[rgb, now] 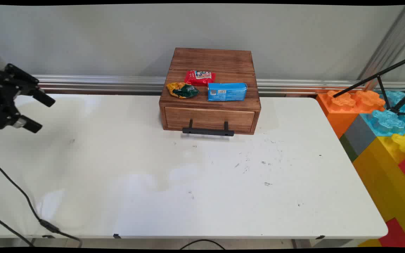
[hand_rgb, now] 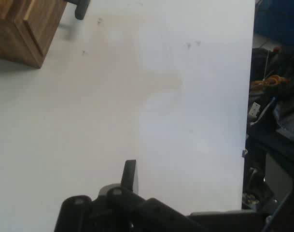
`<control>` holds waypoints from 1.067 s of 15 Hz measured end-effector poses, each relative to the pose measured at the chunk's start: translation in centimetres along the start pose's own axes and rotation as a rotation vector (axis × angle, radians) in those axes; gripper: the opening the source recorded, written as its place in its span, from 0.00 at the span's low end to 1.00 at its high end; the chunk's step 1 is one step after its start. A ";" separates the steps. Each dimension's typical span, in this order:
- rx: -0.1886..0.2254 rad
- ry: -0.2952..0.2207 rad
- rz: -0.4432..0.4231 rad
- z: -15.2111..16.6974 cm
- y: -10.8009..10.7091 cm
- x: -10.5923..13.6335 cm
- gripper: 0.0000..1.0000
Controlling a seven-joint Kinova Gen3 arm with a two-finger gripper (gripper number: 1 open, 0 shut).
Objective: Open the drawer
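At the far left of the main view, the gripper [rgb: 37, 112] hangs above the white table [rgb: 195, 182], its two black fingers spread apart with nothing between them. It is well apart from everything else in the scene. Toward the far side of the table, near the middle, stands a wooden drawer box [rgb: 210, 92] with its drawer closed and a black handle [rgb: 207, 131] on the near face. On its top lie three packets: a red packet [rgb: 199, 77] farthest back, a green and yellow packet [rgb: 182, 90] to the left, and a blue packet [rgb: 227, 91] to the right, all close together. Coloured toy blocks [rgb: 381, 133] are stacked off the table's right end, and a black cable [rgb: 26, 203] trails over the near left corner.

From the hand view, one finger [hand_rgb: 130, 175] rises from the linkage over bare table [hand_rgb: 151, 96]; the second finger is not visible there. A corner of the wooden drawer box [hand_rgb: 23, 29] and the end of its handle [hand_rgb: 80, 8] sit at the upper left.

As a judgement, the loose cable could catch if the arm swept low over that corner, and the packets, lying unsecured, could slide off if the box were knocked.
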 end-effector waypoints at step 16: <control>0.120 -0.031 0.011 11.4 -1.6 14.6 1.00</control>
